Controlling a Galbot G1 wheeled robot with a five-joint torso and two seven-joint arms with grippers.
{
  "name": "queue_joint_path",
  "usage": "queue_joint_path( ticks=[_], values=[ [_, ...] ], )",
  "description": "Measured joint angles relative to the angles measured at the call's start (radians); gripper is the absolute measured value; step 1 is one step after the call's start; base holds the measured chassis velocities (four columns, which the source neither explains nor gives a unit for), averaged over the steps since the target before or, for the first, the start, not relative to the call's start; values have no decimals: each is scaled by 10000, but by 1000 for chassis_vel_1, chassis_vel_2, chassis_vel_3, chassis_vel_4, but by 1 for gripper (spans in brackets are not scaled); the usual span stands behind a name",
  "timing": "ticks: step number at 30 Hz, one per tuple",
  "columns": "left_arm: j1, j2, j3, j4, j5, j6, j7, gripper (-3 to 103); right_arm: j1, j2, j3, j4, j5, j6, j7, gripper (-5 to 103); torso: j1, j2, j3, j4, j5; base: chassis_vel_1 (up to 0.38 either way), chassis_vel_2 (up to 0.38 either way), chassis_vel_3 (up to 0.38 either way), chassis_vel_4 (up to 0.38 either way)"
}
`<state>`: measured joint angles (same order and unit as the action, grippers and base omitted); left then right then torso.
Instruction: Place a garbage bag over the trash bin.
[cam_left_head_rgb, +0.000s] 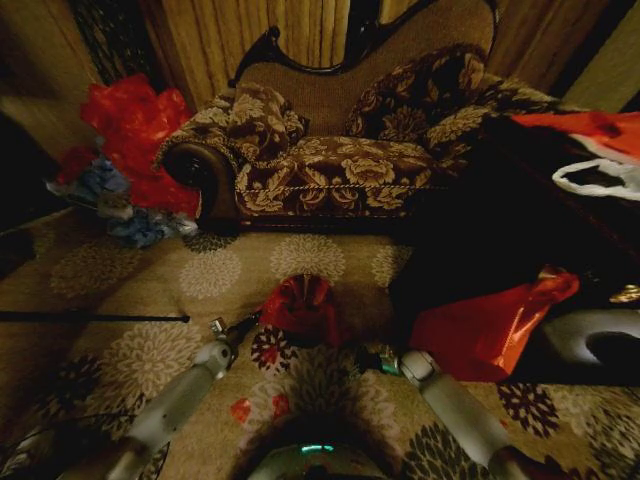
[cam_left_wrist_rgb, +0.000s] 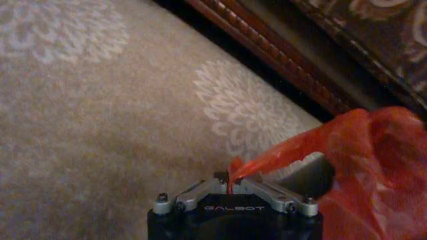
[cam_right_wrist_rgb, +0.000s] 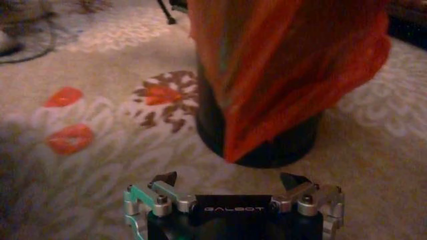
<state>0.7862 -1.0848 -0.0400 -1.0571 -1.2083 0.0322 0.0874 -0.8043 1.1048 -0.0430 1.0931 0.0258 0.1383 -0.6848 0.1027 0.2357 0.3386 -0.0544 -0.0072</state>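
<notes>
The crinkly red garbage bag (cam_left_head_rgb: 300, 305) drapes over the small black trash bin, whose lower wall (cam_right_wrist_rgb: 267, 145) shows beneath the plastic in the right wrist view. My left gripper (cam_left_head_rgb: 243, 326) is at the bag's left side, shut on a stretched strip of its edge (cam_left_wrist_rgb: 280, 152); in the left wrist view the jaws (cam_left_wrist_rgb: 230, 181) pinch the plastic. My right gripper (cam_left_head_rgb: 368, 357) sits just right of the bin, near the carpet. It is open (cam_right_wrist_rgb: 230, 180), with nothing between its fingers, and the bag (cam_right_wrist_rgb: 287, 60) hangs in front of it.
A floral sofa (cam_left_head_rgb: 330, 150) stands close behind the bin. A heap of red plastic (cam_left_head_rgb: 135, 125) lies at the far left, a larger red-orange bag (cam_left_head_rgb: 490, 325) and a grey curved object (cam_left_head_rgb: 590, 340) at the right. A thin black rod (cam_left_head_rgb: 90, 318) lies on the carpet.
</notes>
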Motion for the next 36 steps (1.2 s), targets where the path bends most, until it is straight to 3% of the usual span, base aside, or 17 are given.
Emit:
queue_joint_path(
  ticks=[5, 7, 9, 13, 15, 16, 18, 19, 21, 22, 26, 27, 29, 31, 33, 35, 36],
  values=[
    [-261, -537, -37, 563, 230, -22, -330, 0, -131, 116, 51, 52, -255, -108, 606, 100, 0, 0, 0, 0, -2, 0, 0, 0, 0],
    [-156, -613, -92, 509, 327, -104, -671, 0, -451, 159, 431, 688, 19, -170, 968, 100, 1, 0, 1, -7, -1, 0, 0, 0, 0],
    [-9, -532, -158, 342, 341, -219, -876, 0, -674, 52, 617, 1270, 328, -213, 1401, 100, 0, 0, 0, 2, 1, 0, 0, 0, 0],
    [357, -304, -445, -855, -884, -114, -2124, 0, -1298, -150, 1590, 2282, 888, 323, 2005, 100, 0, 0, 0, 3, -3, 0, 0, 0, 0],
    [587, -80, -515, -1557, -883, -69, -2385, 0, -1747, -226, 2240, 3031, 1557, 545, 2633, 100, 0, 0, -1, -5, 3, 0, 0, 0, 0],
    [587, -80, -515, -1557, -883, -69, -2385, 0, -1747, -226, 2240, 3031, 1557, 545, 2633, 100, 0, 0, -1, -5, 3, 0, 0, 0, 0],
    [705, 121, -509, -1795, -806, -168, -2197, 0, -2156, -248, 2608, 3984, 2309, 561, 3777, 100, -1, 0, -1, -2, -4, 0, 0, 0, 0],
    [705, 121, -509, -1795, -806, -168, -2197, 0, -2156, -248, 2608, 3984, 2309, 561, 3777, 100, -1, 0, -1, -2, -4, 0, 0, 0, 0],
    [746, 148, -553, -1861, -893, -197, -2025, 0, -2386, -204, 2584, 4770, 2970, 527, 4899, 100, 0, 0, -1, 4, 1, 0, 0, 0, 0],
    [746, 148, -553, -1861, -893, -197, -2025, 0, -2386, -204, 2584, 4770, 2970, 527, 4899, 100, 0, 0, -1, 4, 1, 0, 0, 0, 0],
    [760, 152, -695, -1824, -1625, 103, -1818, 0, -2564, -84, 2347, 6108, 4035, 160, 6438, 100, 0, 0, 0, -1, -4, 0, 0, 0, 0],
    [760, 152, -695, -1824, -1625, 103, -1818, 0, -2564, -84, 2347, 6108, 4035, 160, 6438, 100, 0, 0, 0, -1, -4, 0, 0, 0, 0],
    [905, 324, -796, -2042, -1849, 41, -1278, 0, -2563, -7, 2320, 6736, 4703, 34, 7013, 100, 0, 0, 0, 1, 0, 0, 0, 0, 0],
    [1013, 427, -816, -2184, -1768, -101, -925, 0, -2568, 16, 2325, 7077, 5020, -43, 7269, 100, 0, 0, -1, 2, 0, 0, 0, 0, 0],
    [1227, 610, -877, -2510, -1020, -617, -392, 0, -2666, 65, 2414, 7821, 5459, -228, 7766, 100, -1, 0, -1, 3, -2, 0, 0, 0, 0],
    [1389, 641, -1030, -2822, -41, -1278, -230, 0, -2883, 133, 2486, 8243, 5461, -379, 8000, 100, -1, 0, -1, 1, -7, 0, 0, 0, 0],
    [1389, 641, -1030, -2822, -41, -1278, -230, 0, -2883, 133, 2486, 8243, 5461, -379, 8000, 100, -1, 0, -1, 1, -7, 0, 0, 0, 0]
  ],
)
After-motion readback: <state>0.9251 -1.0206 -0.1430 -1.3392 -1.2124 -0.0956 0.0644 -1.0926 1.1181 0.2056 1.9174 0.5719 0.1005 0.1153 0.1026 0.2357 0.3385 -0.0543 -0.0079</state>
